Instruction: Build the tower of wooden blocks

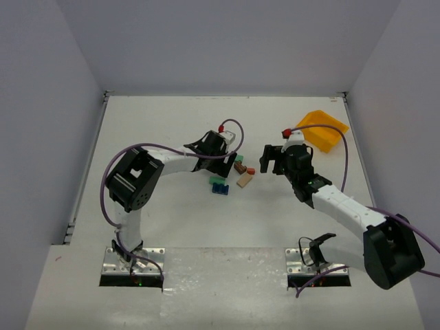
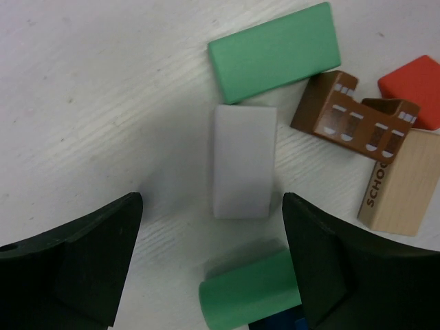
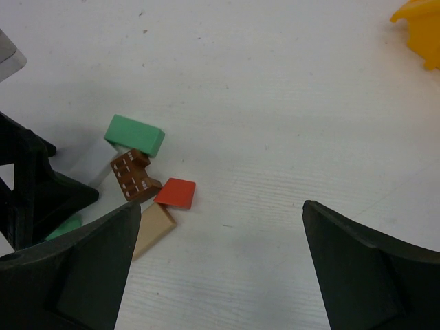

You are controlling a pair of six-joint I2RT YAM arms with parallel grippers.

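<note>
The loose wood blocks lie mid-table (image 1: 234,176). In the left wrist view I see a white block (image 2: 244,161), a green flat block (image 2: 275,51), a brown arch block (image 2: 354,120), a red block (image 2: 412,79), a pale plank (image 2: 402,182), a green cylinder (image 2: 251,292) and a blue piece (image 2: 278,323). My left gripper (image 2: 212,201) is open and empty, its jaws straddling the white block's near end and the green cylinder. My right gripper (image 3: 220,206) is open and empty, just right of the red block (image 3: 176,193) and pale plank (image 3: 152,230).
A yellow plastic bin (image 1: 323,129) lies at the back right, also at the right wrist view's top corner (image 3: 419,27). White walls enclose the table on the left, back and right. The two grippers (image 1: 218,157) (image 1: 269,159) face each other across the blocks.
</note>
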